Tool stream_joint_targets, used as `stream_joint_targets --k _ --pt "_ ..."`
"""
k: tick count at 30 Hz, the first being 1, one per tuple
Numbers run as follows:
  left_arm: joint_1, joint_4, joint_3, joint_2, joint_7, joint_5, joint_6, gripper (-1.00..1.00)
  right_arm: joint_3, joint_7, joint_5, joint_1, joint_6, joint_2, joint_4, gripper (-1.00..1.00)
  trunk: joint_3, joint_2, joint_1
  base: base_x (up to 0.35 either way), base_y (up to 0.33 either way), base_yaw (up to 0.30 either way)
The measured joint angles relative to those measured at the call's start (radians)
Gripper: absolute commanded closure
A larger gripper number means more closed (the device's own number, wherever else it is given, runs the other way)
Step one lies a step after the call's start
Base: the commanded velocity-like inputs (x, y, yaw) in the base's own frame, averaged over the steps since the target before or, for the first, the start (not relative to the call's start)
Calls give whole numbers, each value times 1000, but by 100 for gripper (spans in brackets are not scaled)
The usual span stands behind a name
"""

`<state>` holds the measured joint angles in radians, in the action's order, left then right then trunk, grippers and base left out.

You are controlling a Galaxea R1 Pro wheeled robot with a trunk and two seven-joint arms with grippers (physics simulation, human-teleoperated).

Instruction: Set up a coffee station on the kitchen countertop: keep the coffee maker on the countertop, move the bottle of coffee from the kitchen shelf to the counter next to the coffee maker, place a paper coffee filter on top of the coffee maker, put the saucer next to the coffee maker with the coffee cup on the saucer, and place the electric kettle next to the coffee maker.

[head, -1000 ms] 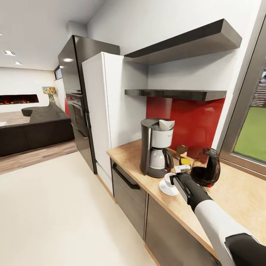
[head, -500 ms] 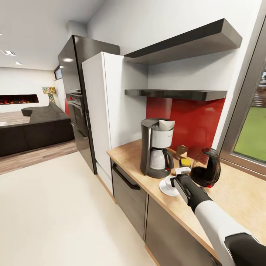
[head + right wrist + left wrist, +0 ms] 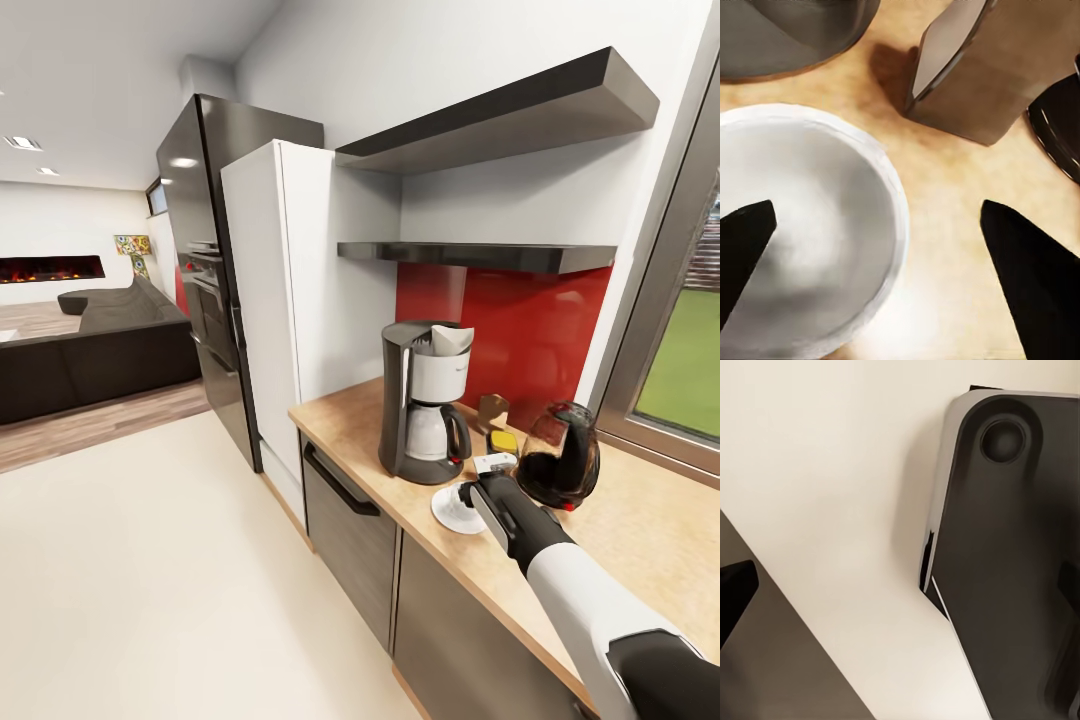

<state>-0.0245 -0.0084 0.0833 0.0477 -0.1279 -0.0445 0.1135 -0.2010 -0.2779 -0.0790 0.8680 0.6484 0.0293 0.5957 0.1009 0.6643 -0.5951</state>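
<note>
The coffee maker point(image 3: 424, 404) stands on the wooden countertop point(image 3: 650, 520) with a paper filter point(image 3: 451, 339) on top. In front of it lies the white saucer point(image 3: 447, 512); my right gripper point(image 3: 474, 492) hovers over it and hides the cup. In the right wrist view the white cup point(image 3: 810, 240) sits under one finger of the open right gripper point(image 3: 892, 277). Right of the gripper stands the dark glass kettle point(image 3: 560, 456). A brown coffee container point(image 3: 491, 408) point(image 3: 967, 71) stands behind. The left gripper point(image 3: 900, 600) hangs open over the floor.
Two dark wall shelves point(image 3: 480, 255) hang above the red backsplash. A white tall cabinet point(image 3: 290, 290) and a dark fridge point(image 3: 200, 260) stand left of the counter. A small yellow item point(image 3: 503, 440) and a white item point(image 3: 495, 462) lie behind the saucer. My base point(image 3: 1012, 547) rests on the pale floor.
The kettle has tipped back and settled upright on the counter. My right gripper has crept slightly left, now covering the cup on the saucer.
</note>
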Motion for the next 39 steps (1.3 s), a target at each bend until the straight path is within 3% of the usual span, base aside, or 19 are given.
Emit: stream_joint_targets --k 24,33,39 --pt "-2 1 -3 5 5 1 3 -100 6 0 -1 0 0 -5 13 -100 0 0 0 0 0 0" --pt "-2 0 -12 9 6 12 5 -100 6 1 -1 1 5 -3 143 -100 0 0 0 -17 0 0" --pt "-1 -1 -14 6 6 12 5 -100 1 1 -1 1 5 -3 209 -100 0 0 0 -262 0 0"
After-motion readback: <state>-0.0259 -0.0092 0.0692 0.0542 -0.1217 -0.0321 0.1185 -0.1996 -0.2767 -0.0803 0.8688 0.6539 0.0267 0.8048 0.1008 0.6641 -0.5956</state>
